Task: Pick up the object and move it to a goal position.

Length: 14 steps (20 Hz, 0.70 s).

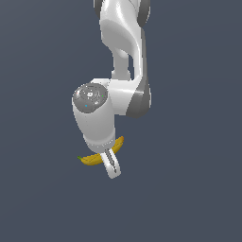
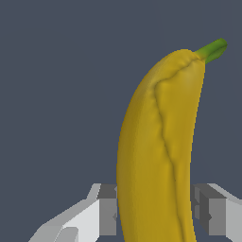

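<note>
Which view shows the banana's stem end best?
Wrist view: the banana fills the frame, green stem sharp, body between the pincer fingers. In the exterior view the banana is small, its middle hidden behind a finger, and the stem is only a dark speck.

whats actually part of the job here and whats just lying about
Part of the job:
- banana, yellow with a green stem
- gripper, one finger on each side of the banana

Lying about:
- nothing else shows, only the plain dark ground

Even, soft simulator light; no cast shadows, faint sheen on the white arm [image 1: 124,42]; edges slightly jagged.
</note>
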Each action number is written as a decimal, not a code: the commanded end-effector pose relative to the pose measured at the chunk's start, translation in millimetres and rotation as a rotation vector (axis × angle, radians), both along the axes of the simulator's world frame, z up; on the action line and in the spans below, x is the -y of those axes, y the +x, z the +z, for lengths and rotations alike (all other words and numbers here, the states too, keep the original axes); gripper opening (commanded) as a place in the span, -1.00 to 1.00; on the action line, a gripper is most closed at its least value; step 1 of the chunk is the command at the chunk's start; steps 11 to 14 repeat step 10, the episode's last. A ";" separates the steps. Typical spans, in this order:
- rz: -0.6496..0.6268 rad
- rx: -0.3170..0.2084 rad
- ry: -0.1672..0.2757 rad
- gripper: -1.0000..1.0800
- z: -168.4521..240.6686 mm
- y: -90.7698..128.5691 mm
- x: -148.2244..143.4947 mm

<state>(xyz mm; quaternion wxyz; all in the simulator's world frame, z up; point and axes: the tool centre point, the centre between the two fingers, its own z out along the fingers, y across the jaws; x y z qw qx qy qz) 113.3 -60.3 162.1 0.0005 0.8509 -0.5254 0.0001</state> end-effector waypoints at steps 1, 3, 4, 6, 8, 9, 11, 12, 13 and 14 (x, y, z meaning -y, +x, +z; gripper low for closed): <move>0.000 0.000 0.000 -1.00 15.3 3.6 3.3; 0.000 0.000 0.000 -1.00 23.2 5.7 5.1; 0.001 0.000 0.000 -1.00 26.3 6.7 5.6; 0.001 0.000 0.000 -1.00 30.8 8.1 6.7; 0.001 0.000 0.000 -1.00 33.3 8.9 7.2; 0.001 0.000 0.001 -1.00 33.9 9.2 7.3; 0.001 0.000 0.001 -1.00 34.1 9.2 7.3; 0.001 0.000 0.001 -1.00 34.1 9.2 7.3; 0.001 0.000 0.001 -1.00 34.1 9.2 7.3; 0.001 0.000 0.001 -1.00 34.1 9.2 7.3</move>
